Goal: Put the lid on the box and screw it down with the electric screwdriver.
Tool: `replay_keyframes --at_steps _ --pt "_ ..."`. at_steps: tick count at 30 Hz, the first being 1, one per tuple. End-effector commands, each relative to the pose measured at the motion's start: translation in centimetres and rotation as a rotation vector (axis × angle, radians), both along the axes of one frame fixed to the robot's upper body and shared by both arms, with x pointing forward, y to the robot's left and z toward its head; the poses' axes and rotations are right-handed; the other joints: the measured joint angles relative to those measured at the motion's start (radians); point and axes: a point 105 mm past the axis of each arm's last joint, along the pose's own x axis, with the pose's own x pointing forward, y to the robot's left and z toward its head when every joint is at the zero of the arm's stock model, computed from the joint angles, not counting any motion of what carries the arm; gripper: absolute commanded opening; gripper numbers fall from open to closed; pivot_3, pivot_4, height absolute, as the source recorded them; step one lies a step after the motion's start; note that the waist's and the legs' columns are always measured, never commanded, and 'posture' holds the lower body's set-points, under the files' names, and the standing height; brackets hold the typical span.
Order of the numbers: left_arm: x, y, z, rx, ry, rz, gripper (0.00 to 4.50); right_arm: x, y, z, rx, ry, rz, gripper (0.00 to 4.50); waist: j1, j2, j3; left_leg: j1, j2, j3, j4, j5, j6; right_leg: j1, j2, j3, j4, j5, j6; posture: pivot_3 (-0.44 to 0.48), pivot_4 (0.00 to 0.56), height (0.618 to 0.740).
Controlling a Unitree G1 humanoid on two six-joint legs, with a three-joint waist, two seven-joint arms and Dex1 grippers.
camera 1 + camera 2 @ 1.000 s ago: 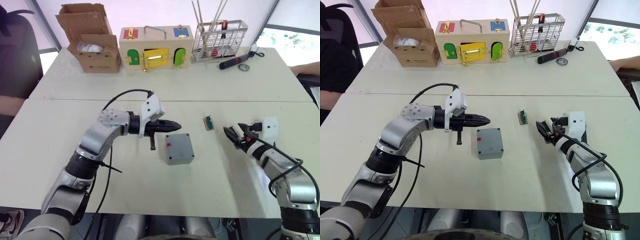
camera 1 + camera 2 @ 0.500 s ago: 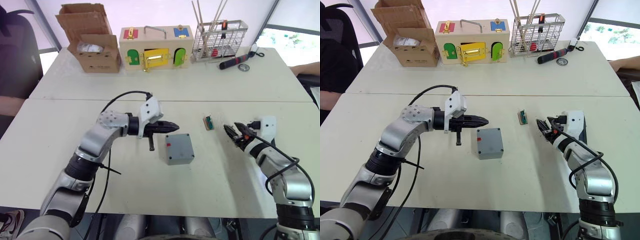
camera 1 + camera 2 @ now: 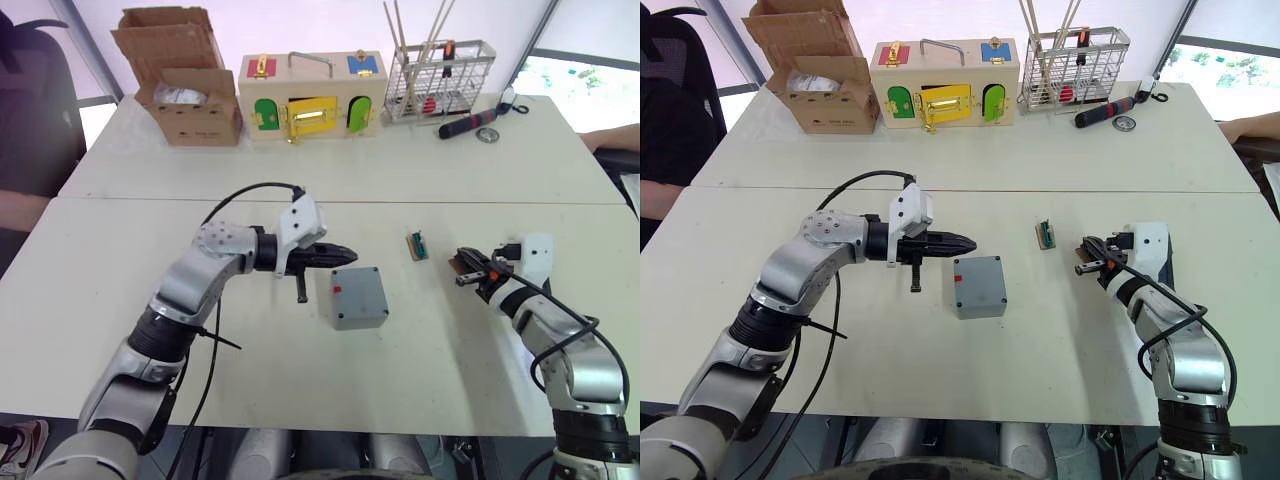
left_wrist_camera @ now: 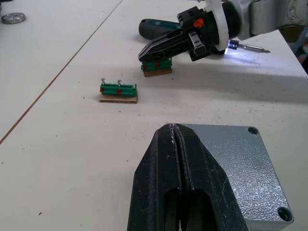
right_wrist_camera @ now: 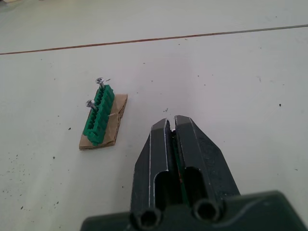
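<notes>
The grey box [image 3: 358,298] stands mid-table with a red mark on its side, and the lid [image 4: 240,163] lies on top with its corner holes showing. My left gripper [image 3: 350,253] hovers shut and empty just left of the box's far edge. Right of the box, my right gripper [image 3: 462,269] is low over the table. It is shut on a small green screw holder [image 4: 156,66] backed with cardboard. The electric screwdriver [image 4: 155,27] lies on the table behind that gripper, its lit bit [image 4: 252,48] sticking out past the wrist.
A second green screw holder [image 3: 417,245] with two screws lies between the box and my right gripper. At the back stand a cardboard box [image 3: 185,85], a wooden box [image 3: 310,100] with coloured doors, a wire rack [image 3: 440,75] and a black-and-red tool [image 3: 465,123]. People sit at both sides.
My right gripper has gone from open to shut around the small green screw holder. The left arm and the box have stayed put.
</notes>
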Motion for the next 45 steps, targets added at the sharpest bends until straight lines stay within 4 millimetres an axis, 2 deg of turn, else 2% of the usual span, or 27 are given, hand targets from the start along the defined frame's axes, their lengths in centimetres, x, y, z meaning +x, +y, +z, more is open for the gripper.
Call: replay_keyframes --at_steps 1,8,10,12,14,16,19,23,30,45 --pt "0.1 0.6 1.0 -0.014 -0.044 0.003 0.00 -0.4 -0.3 2.7 -0.010 -0.095 0.023 0.09 0.000 0.000 0.000 0.000 0.000 0.000 0.000 0.000 0.000 0.000 0.000 0.000 0.000 0.000 0.000 0.000 0.150 0.740" --pt "0.5 1.3 1.0 -0.006 -0.038 0.017 0.00 -0.6 -0.5 5.7 -0.037 -0.167 0.065 0.09 0.000 0.000 0.000 0.000 0.000 0.000 0.000 0.000 0.000 0.000 0.000 0.000 0.000 0.000 0.000 0.000 0.150 0.740" --pt "0.3 1.8 0.9 -0.002 -0.028 0.023 0.00 -1.0 0.9 7.5 -0.021 -0.199 0.144 0.09 -0.001 0.000 0.000 0.000 0.000 0.000 0.000 0.000 0.000 0.000 0.000 0.000 0.000 0.000 0.000 0.000 0.150 0.740" --pt "0.2 2.1 0.8 0.003 -0.020 0.025 0.00 -1.4 2.2 8.3 -0.004 -0.202 0.214 0.09 -0.003 0.000 0.000 0.000 0.000 0.000 0.000 0.000 0.000 0.000 0.000 0.000 0.000 0.000 0.000 0.000 0.150 0.740" --pt "-0.4 3.0 0.4 0.030 -0.008 0.025 0.00 -2.3 5.5 8.4 0.028 -0.160 0.377 0.09 -0.007 0.000 0.000 0.000 0.001 0.000 0.000 0.000 0.000 0.000 0.001 0.000 0.000 0.000 0.000 0.000 0.150 0.740" --pt "-0.7 3.8 -0.2 0.066 -0.003 0.033 0.00 -3.1 8.4 8.3 0.049 -0.122 0.511 0.09 -0.017 0.000 0.000 0.000 0.001 -0.001 -0.001 0.000 0.000 0.000 0.000 0.000 0.000 0.000 0.000 0.000 0.150 0.740" --pt "-0.5 4.3 -0.9 0.101 -0.013 0.069 0.00 -3.6 10.5 7.8 0.073 -0.086 0.585 0.09 -0.017 0.000 0.000 0.000 0.001 -0.003 -0.001 0.000 0.000 0.000 -0.001 0.000 0.000 0.000 0.000 0.000 0.150 0.740" --pt "-0.7 4.6 -1.2 0.091 -0.003 0.100 0.00 -4.1 12.6 5.9 0.130 -0.024 0.608 0.09 -0.015 0.000 0.000 0.000 0.000 -0.003 0.000 0.000 0.000 0.001 -0.001 0.000 0.000 0.000 0.000 0.000 0.150 0.740" --pt "-1.1 4.3 -1.2 0.082 0.003 0.105 0.00 -4.1 13.6 5.3 0.143 -0.009 0.621 0.09 -0.020 0.000 0.000 0.000 0.000 -0.003 0.000 0.000 0.000 0.000 -0.002 0.000 0.000 0.000 0.000 0.000 0.150 0.740" --pt "-0.6 4.5 -1.0 0.064 0.003 0.126 0.00 -3.5 12.5 4.4 0.113 0.011 0.577 0.09 -0.020 0.000 0.000 0.000 0.000 -0.003 -0.001 0.000 0.000 0.000 -0.001 0.000 0.000 0.000 0.000 0.000 0.150 0.740"
